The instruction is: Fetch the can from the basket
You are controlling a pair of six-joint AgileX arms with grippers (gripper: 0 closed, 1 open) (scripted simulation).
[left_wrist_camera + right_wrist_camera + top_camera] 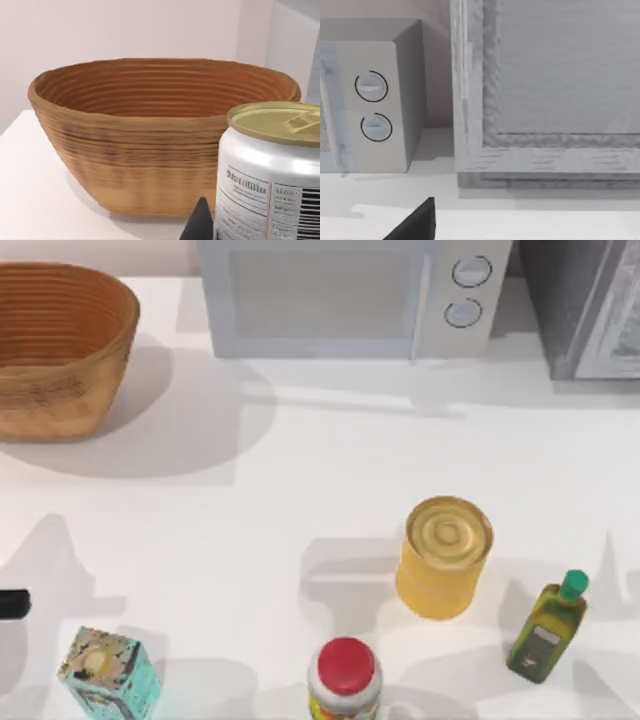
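Closest to the left wrist camera, the can (270,170), white with a pale gold top, stands out of the basket (150,150), which sits behind it on the worktop (40,200). One dark finger of the left tool (201,222) lies just beside the can's wall; whether the tool is clamped cannot be told. If gripped, the can should stay upright and be set down gently. At the top view's left edge, the left arm (12,604) is low at the can. Farther back stand a microwave (340,295) and a grey cabinet.
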